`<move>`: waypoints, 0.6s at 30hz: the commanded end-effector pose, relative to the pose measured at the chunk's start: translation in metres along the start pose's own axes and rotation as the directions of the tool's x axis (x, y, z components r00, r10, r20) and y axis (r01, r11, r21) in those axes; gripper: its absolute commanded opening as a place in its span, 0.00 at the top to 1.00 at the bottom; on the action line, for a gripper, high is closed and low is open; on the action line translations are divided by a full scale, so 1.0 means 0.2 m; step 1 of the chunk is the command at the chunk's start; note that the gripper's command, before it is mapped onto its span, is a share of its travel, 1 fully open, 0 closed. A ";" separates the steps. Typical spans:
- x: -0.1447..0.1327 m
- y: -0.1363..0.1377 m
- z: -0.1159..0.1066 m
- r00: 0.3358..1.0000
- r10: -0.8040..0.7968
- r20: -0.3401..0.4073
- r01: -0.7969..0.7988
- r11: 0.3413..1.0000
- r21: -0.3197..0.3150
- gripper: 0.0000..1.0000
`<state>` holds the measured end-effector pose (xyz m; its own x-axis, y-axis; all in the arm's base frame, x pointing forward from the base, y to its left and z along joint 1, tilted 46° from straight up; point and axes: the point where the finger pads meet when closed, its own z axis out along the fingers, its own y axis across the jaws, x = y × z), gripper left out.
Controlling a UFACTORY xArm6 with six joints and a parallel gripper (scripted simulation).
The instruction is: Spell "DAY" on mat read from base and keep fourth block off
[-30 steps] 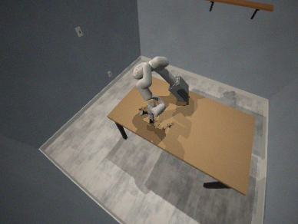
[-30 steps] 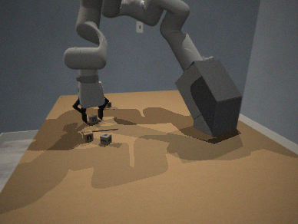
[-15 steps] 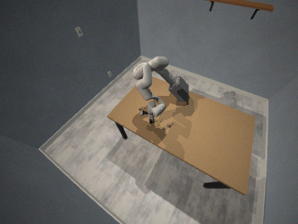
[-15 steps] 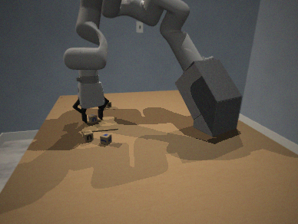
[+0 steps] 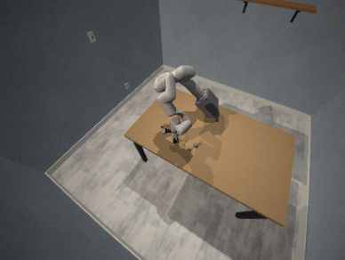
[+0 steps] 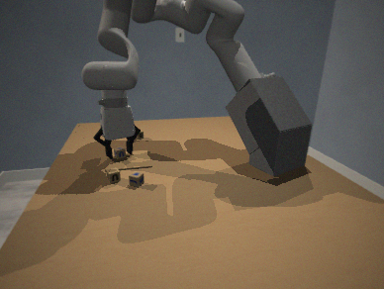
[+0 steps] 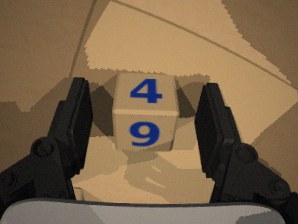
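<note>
Gripper (image 5: 171, 134) (image 6: 119, 154) (image 7: 145, 99): fingers apart, gripping nothing | block showing 4 and 9 (image 6: 120, 153) (image 7: 145, 100): between fingertips, touching neither | other blocks: two nearer the exterior camera, letters unreadable | progress: no DAY row visible; spelling apparently remains, then settling

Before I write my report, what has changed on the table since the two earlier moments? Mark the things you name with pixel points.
Nothing visibly changed in the top and exterior views. The gripper (image 5: 171, 135) (image 6: 120, 155) (image 7: 145, 99) stays open around the block between its fingers (image 6: 120, 153), with nothing taken or let go.
</note>
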<state>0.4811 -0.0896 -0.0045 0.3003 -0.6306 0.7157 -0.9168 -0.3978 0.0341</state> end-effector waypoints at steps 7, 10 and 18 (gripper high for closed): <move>0.00 -0.01 0.00 1.000 0.001 -0.001 -0.001 1.000 0.002 0.53; 0.00 -0.01 0.00 1.000 0.001 -0.001 -0.001 1.000 0.002 0.53; 0.00 -0.01 0.00 1.000 0.001 -0.001 -0.001 1.000 0.002 0.53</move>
<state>0.4811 -0.0896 -0.0045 0.3003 -0.6306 0.7157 -0.9168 -0.3978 0.0341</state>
